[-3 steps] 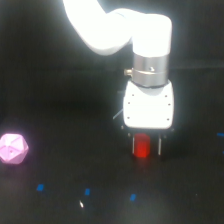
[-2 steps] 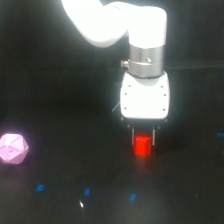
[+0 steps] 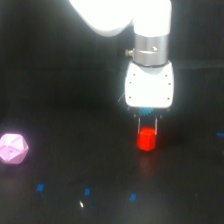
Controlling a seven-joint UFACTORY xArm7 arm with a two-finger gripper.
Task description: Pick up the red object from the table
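Note:
The red object (image 3: 147,140), a small bright red-orange block, sits between the tips of my gripper (image 3: 147,129) right of centre in the exterior view. The two thin dark fingers (image 3: 136,124) come down on either side of its top. The jaws are closed on it. It hangs just above the black table (image 3: 75,100). The white gripper body (image 3: 149,87) and arm stand straight above it.
A pink faceted polyhedron (image 3: 12,148) lies at the exterior view's far left. A small cyan patch (image 3: 146,111) shows under the gripper body; I cannot tell what it is. Blue marks (image 3: 87,191) and a white speck (image 3: 81,203) dot the table in front.
The gripper has risen and shifted slightly to the exterior view's right. The red object has come up a little with it and now sits at the fingertips. The pink polyhedron has not moved.

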